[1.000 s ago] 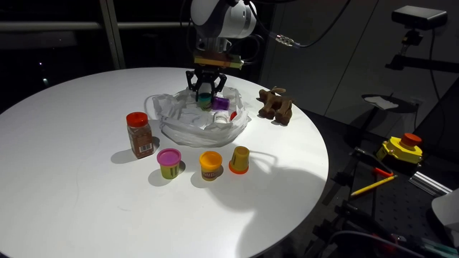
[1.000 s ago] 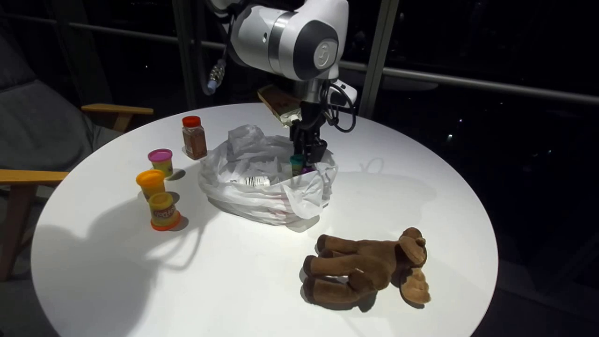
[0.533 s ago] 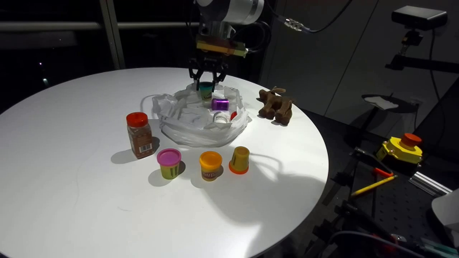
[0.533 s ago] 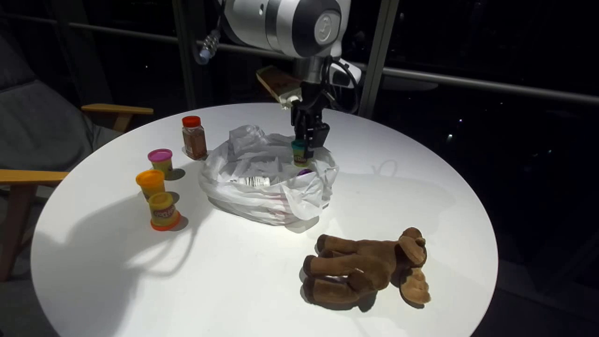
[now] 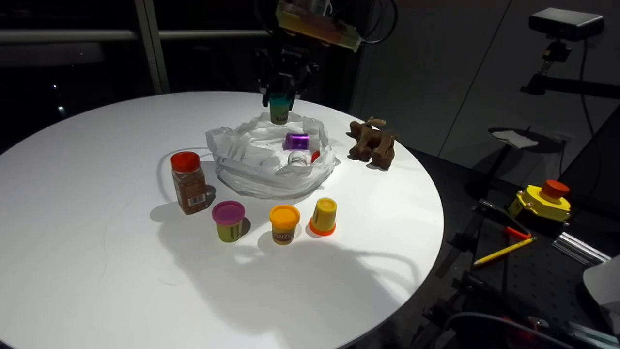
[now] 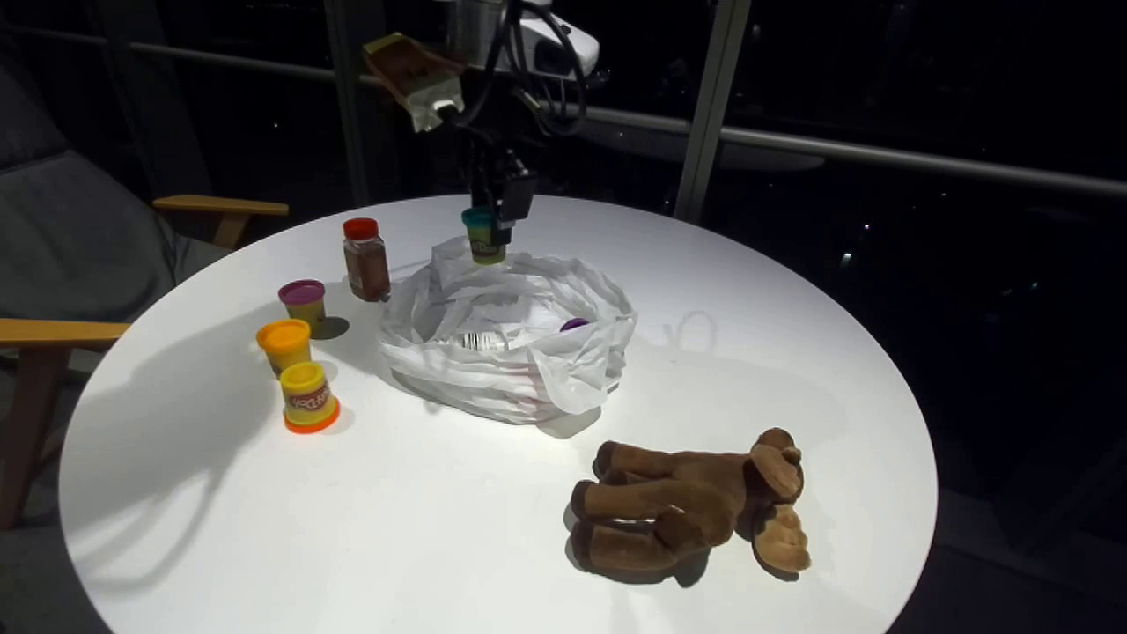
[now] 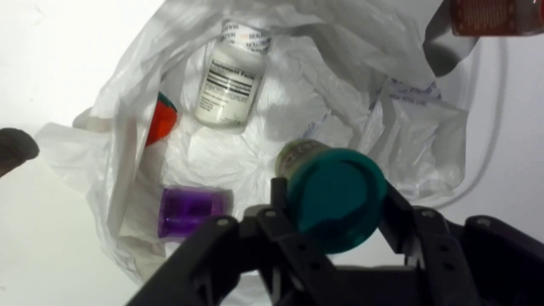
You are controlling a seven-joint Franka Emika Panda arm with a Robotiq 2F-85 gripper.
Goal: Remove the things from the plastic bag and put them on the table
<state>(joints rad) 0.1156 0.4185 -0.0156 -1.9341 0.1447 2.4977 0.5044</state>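
gripper [image 7: 333, 193] pinching teal-lidded tub [image 6: 481, 236], axis near vertical, above bag [image 6: 475, 383] — likely needs sideways travel off it to table [image 6: 458, 528]

Play-Doh tubs [image 5: 284, 225] number four. One each: red-lidded jar [image 5: 189, 185], plush moose [image 6: 696, 491], plastic bag [image 5: 271, 186], supplement bottle [image 7: 230, 83], purple container [image 7: 189, 212], partly hidden red object [image 7: 161, 121].

– Thin film for the plastic bag [image 6: 475, 387]?
– Yes, translucent and crinkled; smooth for the table [image 6: 458, 537]
– And for the brown plush animal [image 6: 696, 489]?
– Matt, soft-looking pile (almost velvety)
– Any gloss?
– On the see-through purple container [image 7: 185, 212]; plain smooth plastic on the teal-lidded tub [image 7: 335, 195]
– Wood?
– In the armrests [image 6: 216, 205], smooth-looking
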